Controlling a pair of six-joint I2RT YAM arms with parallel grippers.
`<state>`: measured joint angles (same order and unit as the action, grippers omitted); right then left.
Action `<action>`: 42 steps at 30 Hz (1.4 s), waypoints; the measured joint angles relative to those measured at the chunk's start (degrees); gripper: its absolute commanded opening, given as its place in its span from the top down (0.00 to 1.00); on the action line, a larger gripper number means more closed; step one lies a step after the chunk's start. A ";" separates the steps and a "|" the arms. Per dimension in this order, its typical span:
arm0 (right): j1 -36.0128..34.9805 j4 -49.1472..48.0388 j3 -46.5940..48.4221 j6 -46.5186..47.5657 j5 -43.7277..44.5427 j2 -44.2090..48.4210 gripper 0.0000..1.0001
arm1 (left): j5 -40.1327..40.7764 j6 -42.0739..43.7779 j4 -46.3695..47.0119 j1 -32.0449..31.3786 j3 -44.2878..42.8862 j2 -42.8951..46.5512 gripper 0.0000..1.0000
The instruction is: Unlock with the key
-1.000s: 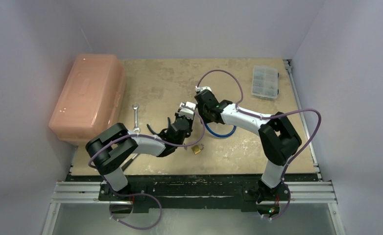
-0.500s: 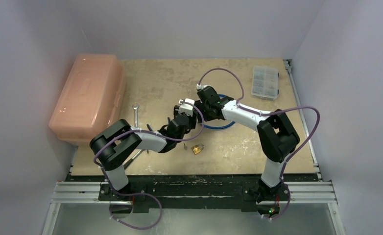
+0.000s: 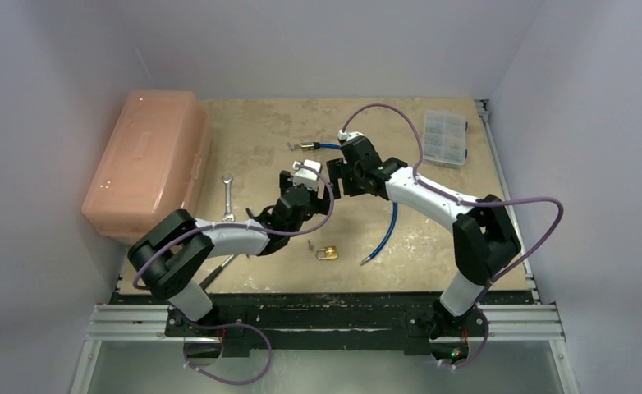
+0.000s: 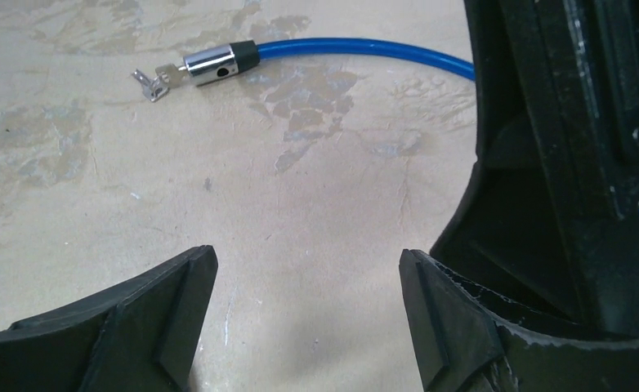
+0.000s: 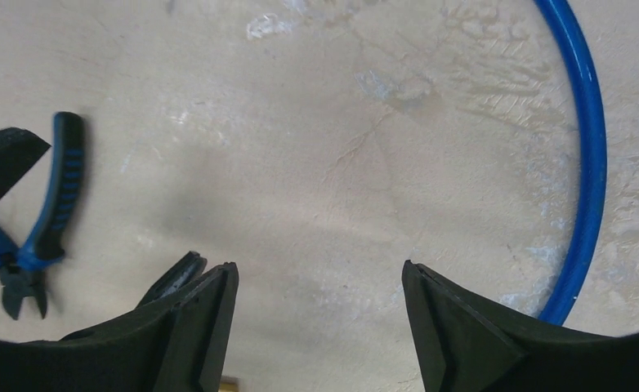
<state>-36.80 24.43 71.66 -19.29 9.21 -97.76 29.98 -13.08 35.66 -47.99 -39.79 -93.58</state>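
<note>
At the left end of the chrome lock head [image 4: 218,64] you find the key [image 4: 154,80]: small, flat and silvery, seated in the head. Its long axis runs in line with the head, across the table, with the bow pointing left, away from the glossy blue cable [image 4: 357,53]. Nearer you than the head, your left claw [image 4: 308,278] and right claw [image 5: 316,286] both stand spread and empty; only mottled tan board [image 4: 316,188] lies between the left claw and the head. Nearer still lie a brass padlock [image 3: 327,253] and blue-handled pliers [image 5: 38,237]. Left of the head are a steel wrench [image 3: 228,197] and a rounded pink box [image 3: 147,162].
</note>
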 measured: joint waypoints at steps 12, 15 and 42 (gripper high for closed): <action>-0.59 -0.02 -2.38 -1.95 0.11 5.38 0.18 | -0.76 0.63 -12.79 -0.15 0.72 15.98 0.12; -0.59 0.02 -5.62 -2.64 0.07 8.44 0.18 | 0.59 1.44 -16.72 -0.20 0.79 20.57 0.12; -24.33 -2.73 -14.95 -8.59 0.11 9.29 0.28 | 10.82 7.87 -47.74 -0.02 1.11 46.36 0.20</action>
<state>-61.12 21.69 56.71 -27.88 9.32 -88.47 40.80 -5.21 -12.08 -48.01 -38.68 -47.22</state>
